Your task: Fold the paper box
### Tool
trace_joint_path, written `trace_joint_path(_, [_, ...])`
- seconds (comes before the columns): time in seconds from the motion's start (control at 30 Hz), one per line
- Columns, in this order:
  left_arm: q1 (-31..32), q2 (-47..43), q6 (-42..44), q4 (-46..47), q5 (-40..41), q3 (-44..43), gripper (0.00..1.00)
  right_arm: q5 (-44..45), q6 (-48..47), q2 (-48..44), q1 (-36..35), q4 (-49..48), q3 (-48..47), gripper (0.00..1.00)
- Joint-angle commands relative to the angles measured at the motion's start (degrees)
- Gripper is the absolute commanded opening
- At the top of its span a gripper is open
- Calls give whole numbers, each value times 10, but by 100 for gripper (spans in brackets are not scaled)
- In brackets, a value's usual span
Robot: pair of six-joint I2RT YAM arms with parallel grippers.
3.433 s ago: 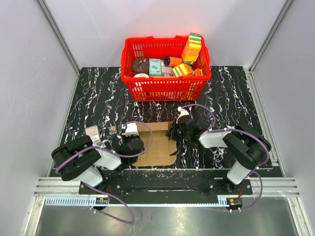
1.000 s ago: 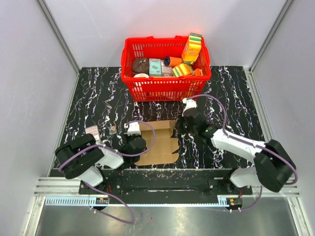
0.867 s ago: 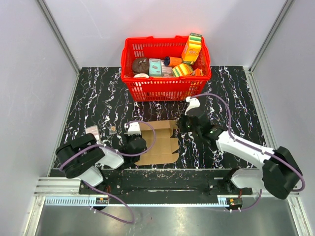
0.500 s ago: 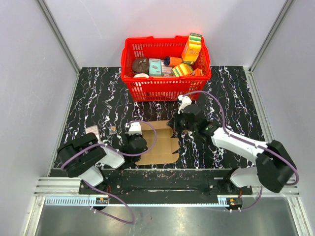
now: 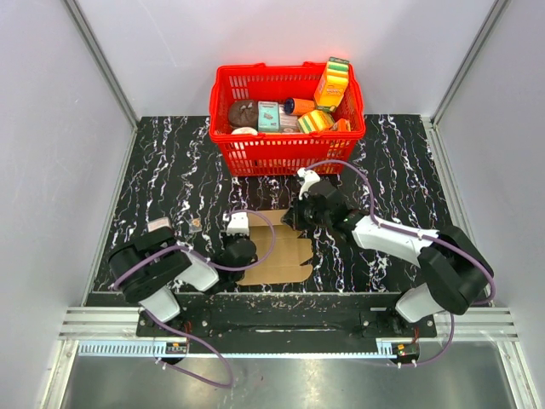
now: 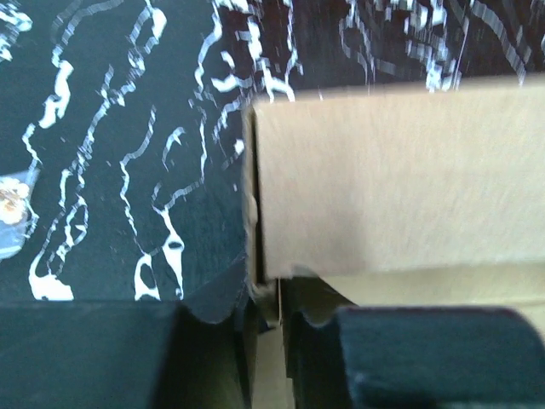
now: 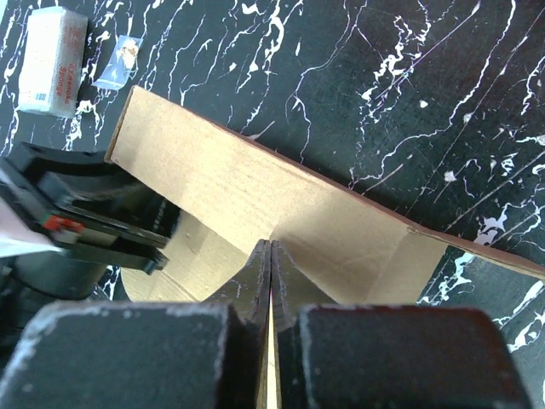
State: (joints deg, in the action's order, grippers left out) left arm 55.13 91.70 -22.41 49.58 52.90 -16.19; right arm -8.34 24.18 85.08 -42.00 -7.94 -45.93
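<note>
Black marbled tabletop (image 5: pixel 170 162), grey-walled, seen from overhead. Box (image 5: pixel 285 256): brown cardboard, lying partly flat at lower centre of that view, below the red basket (image 5: pixel 255 149), which stands at upper centre holding printed packages (image 5: pixel 332 85). My left jaws, at the box's left edge, are nearly closed and pinch a cardboard edge between them; a flap (image 6: pixel 392 179) stands just beyond. My right jaws, at the box's upper right, are closed, tips up at a raised wall (image 7: pixel 255 187). White packet (image 7: pixel 49 60) and small sachet (image 7: pixel 119 53): on the tabletop, left of the box.
</note>
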Motion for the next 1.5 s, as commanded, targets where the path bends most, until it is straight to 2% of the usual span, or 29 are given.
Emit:
trace_joint_path(0.0, [6,26,-7,-50,-60,-2,25,-12,2,7,-3,-23,-19,2])
trace_joint_path(0.13, [6,30,-9,-55,-61,-5,36,-11,5,10,-3,-29,-13,2])
trace_joint_path(0.4, [6,17,-17,-75,-59,-3,46,-12,5,11,-3,-32,-13,2])
trace_joint_path(0.57, [6,-33,-39,-145,-41,-3,64,-12,5,13,-2,-34,-13,2])
trace_joint_path(0.77, [6,-85,-75,-218,-36,-4,77,-9,4,12,-2,-34,-7,2])
trace_joint_path(0.9, [6,-118,-99,-258,-42,-2,80,-5,4,9,-3,-35,-5,2])
trace_joint_path(1.2, [10,-195,-95,-302,-96,-1,86,-6,5,12,-3,-40,-6,2])
trace_joint_path(1.47, [14,-238,-118,-392,-145,-20,94,-8,9,17,-3,-45,-6,2])
